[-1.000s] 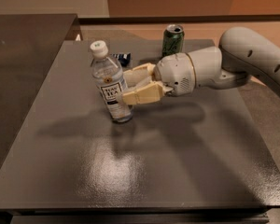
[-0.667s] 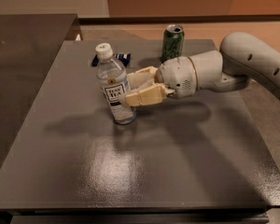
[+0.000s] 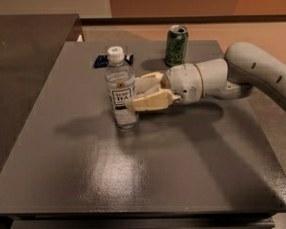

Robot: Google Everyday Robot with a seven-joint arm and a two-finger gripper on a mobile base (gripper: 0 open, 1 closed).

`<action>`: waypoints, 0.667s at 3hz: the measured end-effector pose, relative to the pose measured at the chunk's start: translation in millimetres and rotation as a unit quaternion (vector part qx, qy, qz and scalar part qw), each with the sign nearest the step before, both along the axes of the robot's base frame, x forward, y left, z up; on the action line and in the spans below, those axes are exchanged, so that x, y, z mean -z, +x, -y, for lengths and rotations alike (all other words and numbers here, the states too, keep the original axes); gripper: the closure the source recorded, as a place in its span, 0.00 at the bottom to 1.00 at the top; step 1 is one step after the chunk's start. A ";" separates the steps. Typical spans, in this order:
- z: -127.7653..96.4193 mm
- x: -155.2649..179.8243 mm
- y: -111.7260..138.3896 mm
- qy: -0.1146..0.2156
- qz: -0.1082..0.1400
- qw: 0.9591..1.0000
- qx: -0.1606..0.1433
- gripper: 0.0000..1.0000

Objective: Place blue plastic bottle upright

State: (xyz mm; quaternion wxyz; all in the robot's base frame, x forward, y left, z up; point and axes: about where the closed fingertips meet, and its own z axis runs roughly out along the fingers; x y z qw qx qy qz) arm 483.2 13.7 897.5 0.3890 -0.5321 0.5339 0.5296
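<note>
The blue plastic bottle (image 3: 119, 86), clear with a white cap and a white label, stands upright on the dark grey table (image 3: 148, 175), left of centre. My gripper (image 3: 132, 94) reaches in from the right at label height. Its cream fingers (image 3: 150, 101) straddle the bottle's right side, one in front and one behind, now opening. The white arm (image 3: 257, 70) stretches off to the right edge of the view.
A green soda can (image 3: 176, 45) stands upright at the table's back, just behind my wrist. A flat dark-blue wrapper (image 3: 101, 60) lies behind the bottle. A darker counter (image 3: 24, 56) adjoins the table on the left.
The bottle leaned left in my grip; its cap has swung to the right and it now stands straight. Its base and my gripper have barely shifted.
</note>
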 end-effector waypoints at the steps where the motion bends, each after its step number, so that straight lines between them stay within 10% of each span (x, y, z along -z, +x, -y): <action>1: -2.2 -0.4 -0.8 0.000 0.000 1.000 -0.002 0.37; 2: -4.3 -0.9 -1.6 0.000 0.001 1.000 -0.004 0.14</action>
